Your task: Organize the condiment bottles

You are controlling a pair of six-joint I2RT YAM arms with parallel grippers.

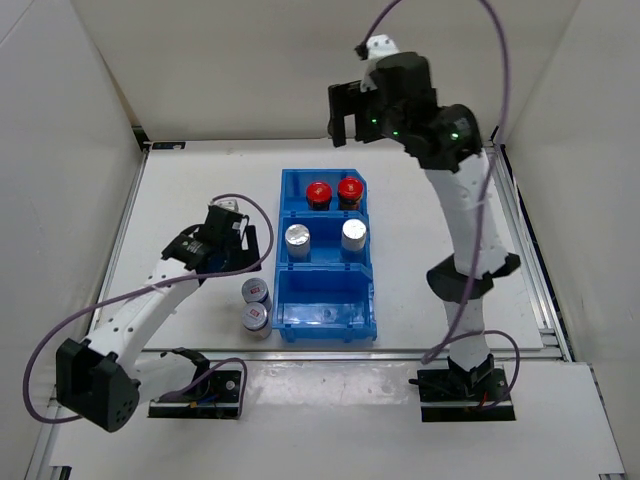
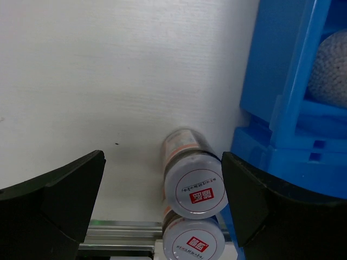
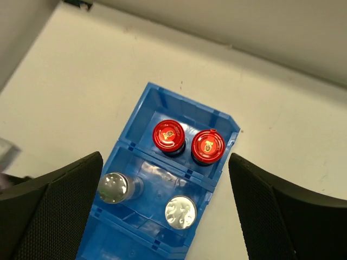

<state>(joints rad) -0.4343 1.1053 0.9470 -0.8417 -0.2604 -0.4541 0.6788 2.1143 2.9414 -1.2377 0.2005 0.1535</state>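
- Framed by wide-open left gripper, low over table: two short silver-capped bottles, upright, just beside blue bin.
- Likely light, rigid, slick-sided; pinch across body under cap.
- High above bin, right gripper wide, holding nothing; red-capped pair in far compartment, taller silver-capped pair in middle.

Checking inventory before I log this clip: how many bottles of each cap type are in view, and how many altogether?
Red-capped bottles: 2, in the bin's far compartment
Plain silver-capped bottles: 2, in the middle compartment
Red-labelled silver-capped bottles: 2, outside, left of the bin
Total: 6
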